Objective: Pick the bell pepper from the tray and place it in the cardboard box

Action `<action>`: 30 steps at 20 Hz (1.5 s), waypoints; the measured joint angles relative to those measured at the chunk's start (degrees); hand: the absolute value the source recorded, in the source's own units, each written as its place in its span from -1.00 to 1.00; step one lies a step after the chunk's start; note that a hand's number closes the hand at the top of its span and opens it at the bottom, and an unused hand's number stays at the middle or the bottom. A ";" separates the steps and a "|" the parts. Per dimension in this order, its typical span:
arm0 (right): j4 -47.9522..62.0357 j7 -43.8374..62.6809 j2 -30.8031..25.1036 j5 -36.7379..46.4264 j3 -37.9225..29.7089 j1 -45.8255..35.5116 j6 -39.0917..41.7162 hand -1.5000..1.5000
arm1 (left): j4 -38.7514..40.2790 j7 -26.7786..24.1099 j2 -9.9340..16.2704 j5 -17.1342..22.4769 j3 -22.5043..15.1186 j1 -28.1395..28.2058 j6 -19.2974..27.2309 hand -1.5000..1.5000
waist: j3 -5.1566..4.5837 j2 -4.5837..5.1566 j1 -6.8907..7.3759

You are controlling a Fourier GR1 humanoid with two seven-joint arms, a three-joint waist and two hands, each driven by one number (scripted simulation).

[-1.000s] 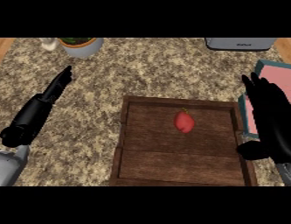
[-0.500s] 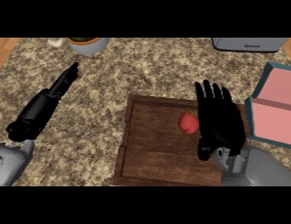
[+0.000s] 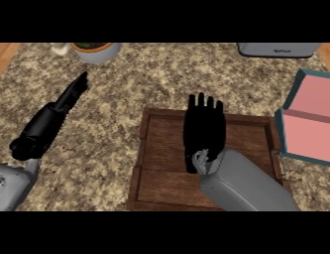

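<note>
The counter (image 3: 124,89) has a speckled stone top, with wood showing at its far left and far right corners; the wooden tray (image 3: 169,171) sits at the near edge, right of middle. The box (image 3: 315,121), teal outside and pink inside, lies open at the right edge, just beside the tray's right rim. The right hand (image 3: 202,131) lies flat over the middle of the tray, fingers straight and pointing to the far edge, holding nothing that can be seen; its grey forearm crosses the tray's near right corner. The left hand (image 3: 50,124) is over bare counter near the left edge, well apart from the tray, fingers straight and together, pointing to the far edge, with nothing in it. A grey appliance (image 3: 277,48) stands at the far edge on the right; a pale pot (image 3: 96,50) with a plant stands at the far edge on the left. The pepper is not visible; the right hand covers the tray's middle, so its place cannot be told.
</note>
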 measured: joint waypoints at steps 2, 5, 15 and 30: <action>2.79 0.46 2.19 0.85 -0.82 -1.38 0.47 -1.00 | 0.19 -0.27 0.18 0.15 0.35 0.20 -0.43 0.00 | 0.03 -0.04 -0.16; 6.89 0.60 3.94 3.07 -1.38 -2.52 0.91 -1.00 | 0.07 -0.05 0.00 0.13 0.73 0.21 -0.41 0.00 | 0.09 -0.08 -0.44; 14.86 0.80 5.72 4.62 -2.12 -6.28 1.54 -1.00 | 0.12 0.00 -0.11 -0.15 1.93 0.24 -1.63 0.00 | 0.18 -0.10 -0.60; 20.79 -0.75 6.11 5.84 -2.51 -4.37 -0.29 -1.00 | 0.61 -0.13 -2.70 -3.00 2.59 0.82 -1.38 0.00 | 0.24 -0.04 -1.17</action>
